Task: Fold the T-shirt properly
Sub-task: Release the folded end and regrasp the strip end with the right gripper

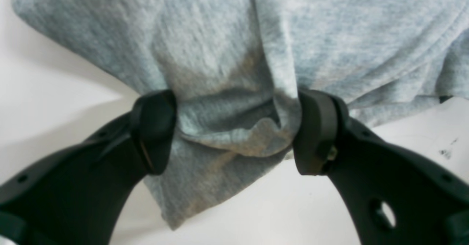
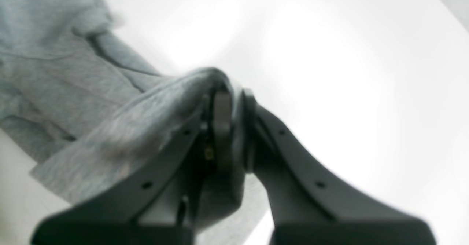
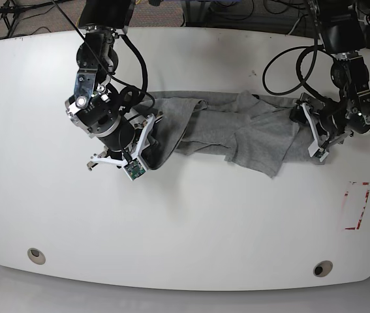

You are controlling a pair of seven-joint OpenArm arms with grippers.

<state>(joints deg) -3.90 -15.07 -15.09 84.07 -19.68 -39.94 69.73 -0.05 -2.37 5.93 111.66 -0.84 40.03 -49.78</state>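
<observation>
In the base view, the right gripper (image 3: 151, 134) sits at the left of centre, a black jointed arm with white brackets and a small green circuit board on its underside. Its wrist view shows the two matte black fingers (image 2: 222, 127) pressed together, pinching a thick fold of grey cloth that bulges over their tips.

The T-shirt (image 3: 227, 130) lies rumpled in a long band across the upper middle of the white table (image 3: 185, 228), running from one gripper to the other. It is soft heather-grey knit with a fine mottled weave, creased into ridges and overlapping flaps; one pointed flap hangs toward the lower right of the bunch. No lettering shows on the visible side. Its left end lifts off the table into the pinching fingers and looks twisted there.

At the right of the base view, the left gripper (image 3: 307, 127) meets the shirt's other end. Its wrist view shows smooth, curved black plastic fingers (image 1: 155, 131) spread wide, with a loose hump of the grey cloth filling the gap and touching both pads.

Farther right, near the table's edge, lies a pale rectangle with red marks (image 3: 355, 206). Two round holes (image 3: 36, 255) sit near the table's lower corners.
</observation>
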